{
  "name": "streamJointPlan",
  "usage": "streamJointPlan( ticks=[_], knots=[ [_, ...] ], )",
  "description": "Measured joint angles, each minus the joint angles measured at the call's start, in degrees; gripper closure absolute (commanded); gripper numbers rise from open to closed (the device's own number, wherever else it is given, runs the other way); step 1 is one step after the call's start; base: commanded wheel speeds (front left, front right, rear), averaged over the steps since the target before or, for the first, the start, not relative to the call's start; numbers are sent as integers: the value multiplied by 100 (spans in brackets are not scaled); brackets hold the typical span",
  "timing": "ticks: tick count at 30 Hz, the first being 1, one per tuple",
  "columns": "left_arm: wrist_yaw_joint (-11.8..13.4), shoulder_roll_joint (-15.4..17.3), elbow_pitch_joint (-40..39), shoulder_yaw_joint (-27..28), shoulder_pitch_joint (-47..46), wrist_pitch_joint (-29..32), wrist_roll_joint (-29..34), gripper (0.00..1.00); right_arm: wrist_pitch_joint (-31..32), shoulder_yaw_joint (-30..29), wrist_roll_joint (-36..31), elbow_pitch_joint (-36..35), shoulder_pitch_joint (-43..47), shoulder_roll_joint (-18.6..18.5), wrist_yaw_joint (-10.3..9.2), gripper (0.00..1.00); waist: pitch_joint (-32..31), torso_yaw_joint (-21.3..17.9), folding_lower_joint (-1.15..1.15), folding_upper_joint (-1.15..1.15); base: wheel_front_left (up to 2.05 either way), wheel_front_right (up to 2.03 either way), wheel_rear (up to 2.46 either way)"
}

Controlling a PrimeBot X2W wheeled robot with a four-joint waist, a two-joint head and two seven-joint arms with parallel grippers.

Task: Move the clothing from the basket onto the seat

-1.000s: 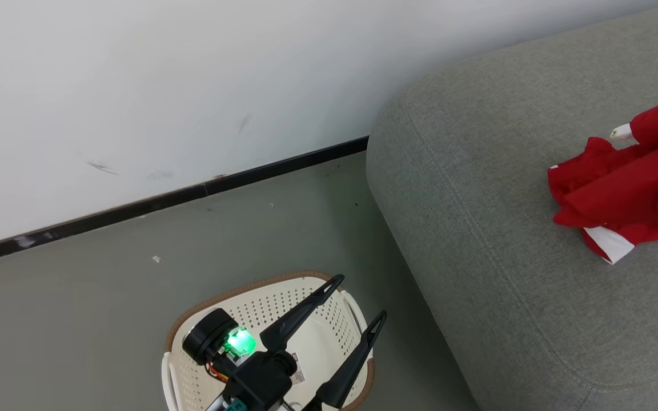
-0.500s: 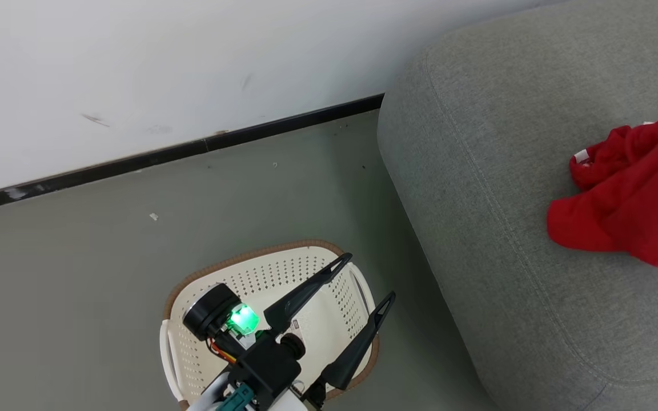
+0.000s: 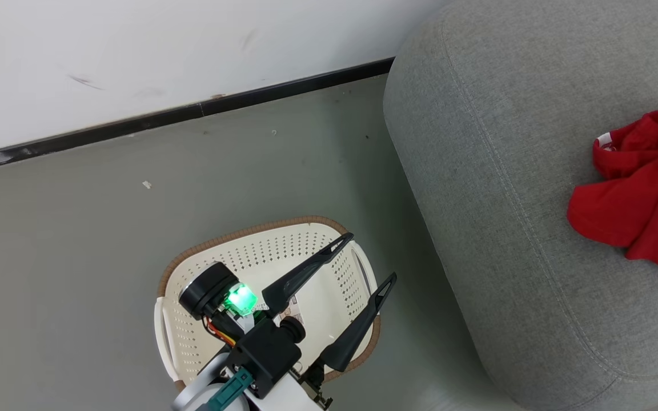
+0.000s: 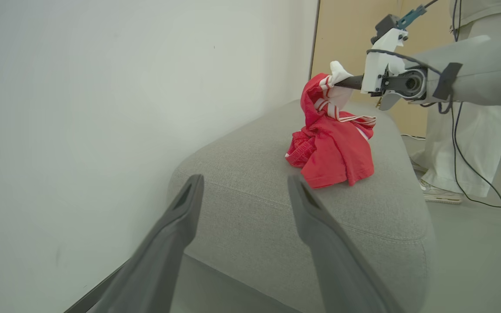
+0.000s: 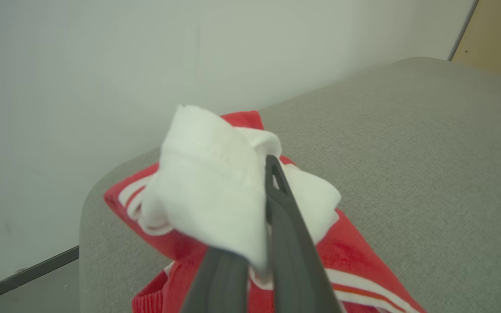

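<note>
Clothing (image 3: 640, 200): a red heap lying on the seat (image 3: 506, 171), with its top end lifted clear of the cushion.

Right gripper (image 4: 342, 81): its 2 fingers are pressed together, pinching the white trim.

Left gripper (image 3: 370, 258): spread wide, holding nothing, above the basket (image 3: 249, 233).

Handling, as judged: light, limp and not fragile. It drapes and bunches, so a folded hem or the trim gives the firmest hold.

The left wrist view gives the raised pinch and a person's legs (image 4: 463, 143) beside the seat. The head view gives the basket, with no red in its visible part.
</note>
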Motion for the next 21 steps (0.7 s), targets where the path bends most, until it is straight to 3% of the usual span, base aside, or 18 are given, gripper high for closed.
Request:
streamJointPlan(
  ticks=[11,13,15,16,17,21],
  knots=[
    [-45,86,118,42,-98,-7,11,0,-120,300,-49,415,5,235,0,100,69,-68,0,0,0,0,0],
    [-45,86,144,43,-98,-12,11,0,-163,387,-42,461,4,258,0,71,48,-85,0,0,0,0,0],
    [-45,86,164,43,-98,-13,10,0,-165,432,-40,530,7,285,0,51,28,-103,0,0,0,0,0],
    [-45,85,175,44,-98,-13,8,0,-167,464,-34,546,9,289,0,20,18,-114,0,0,0,0,0],
    [-45,83,181,44,-98,-13,0,0,-171,500,7,558,9,290,0,0,8,-124,0,0,0,0,0],
    [-45,79,221,49,-97,-15,-32,0,-190,626,135,575,31,314,0,0,-26,-177,0,0,0,0,0]
  ],
)
